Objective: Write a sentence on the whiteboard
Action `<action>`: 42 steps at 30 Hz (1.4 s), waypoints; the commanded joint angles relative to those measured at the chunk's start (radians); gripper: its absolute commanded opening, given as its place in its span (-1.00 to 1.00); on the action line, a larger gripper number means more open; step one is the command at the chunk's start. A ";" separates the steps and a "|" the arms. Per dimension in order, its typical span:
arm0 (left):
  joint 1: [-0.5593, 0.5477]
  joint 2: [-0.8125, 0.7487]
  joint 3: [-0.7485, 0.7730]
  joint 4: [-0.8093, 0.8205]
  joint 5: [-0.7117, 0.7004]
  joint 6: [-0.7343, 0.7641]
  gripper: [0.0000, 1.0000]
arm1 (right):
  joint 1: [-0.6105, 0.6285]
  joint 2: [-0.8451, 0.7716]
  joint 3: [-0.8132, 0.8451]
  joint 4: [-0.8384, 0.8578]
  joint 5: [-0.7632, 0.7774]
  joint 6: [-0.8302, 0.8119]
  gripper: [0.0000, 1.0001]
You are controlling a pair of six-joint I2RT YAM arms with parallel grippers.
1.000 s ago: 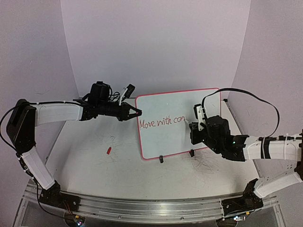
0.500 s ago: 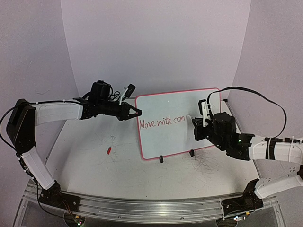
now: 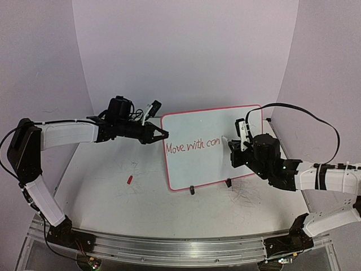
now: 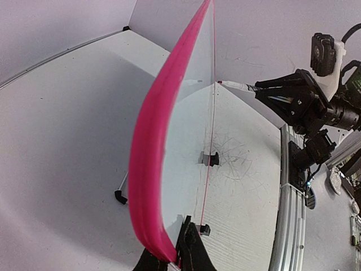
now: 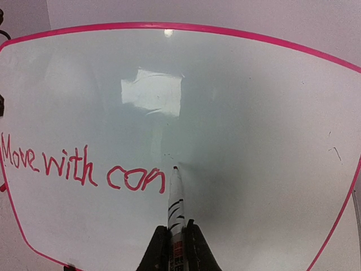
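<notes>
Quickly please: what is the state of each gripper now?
Left gripper: closed on the whiteboard rim.
Right gripper: closed, holding the marker.

A scuffed white table [image 3: 101,203] carries a small red cap-like piece [image 3: 129,180], lying alone on its left half. Grey scribble marks [image 3: 246,196] smudge the right front, and fainter ones lie just beyond the red piece. An aluminium rail [image 3: 180,248] runs along the near edge. Pale flat walls rise behind.
</notes>
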 commanded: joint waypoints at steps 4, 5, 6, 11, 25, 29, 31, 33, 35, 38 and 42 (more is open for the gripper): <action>0.003 -0.002 -0.005 -0.059 -0.185 0.128 -1.00 | -0.003 0.026 0.042 0.058 0.039 -0.002 -1.00; 0.003 -0.002 -0.005 -0.057 -0.185 0.128 -1.00 | -0.004 0.026 0.042 0.058 0.048 0.000 -1.00; 0.003 -0.002 -0.004 -0.057 -0.185 0.129 -1.00 | -0.004 0.025 0.042 0.060 0.058 0.005 -1.00; 0.003 -0.007 -0.007 -0.056 -0.183 0.129 -1.00 | -0.003 0.033 0.045 0.061 0.093 0.011 -1.00; 0.000 -0.010 -0.005 -0.054 -0.179 0.129 -1.00 | -0.004 0.062 0.060 0.044 0.045 0.001 -1.00; 0.000 -0.010 -0.005 -0.054 -0.181 0.131 -1.00 | -0.002 0.061 0.059 0.017 0.019 0.009 -1.00; 0.000 -0.011 -0.004 -0.054 -0.181 0.130 -1.00 | -0.002 0.057 0.055 0.005 0.012 0.015 -1.00; 0.000 -0.010 -0.003 -0.054 -0.181 0.131 -1.00 | -0.002 0.053 0.049 -0.007 0.012 0.021 -1.00; 0.000 -0.009 -0.003 -0.054 -0.181 0.131 -1.00 | -0.002 0.050 0.047 -0.022 0.015 0.029 -1.00; 0.000 -0.009 -0.002 -0.054 -0.182 0.132 -1.00 | -0.002 0.042 0.038 -0.041 0.015 0.039 -1.00; 0.000 -0.010 -0.002 -0.054 -0.183 0.132 -1.00 | -0.003 0.032 0.029 -0.063 0.014 0.051 -1.00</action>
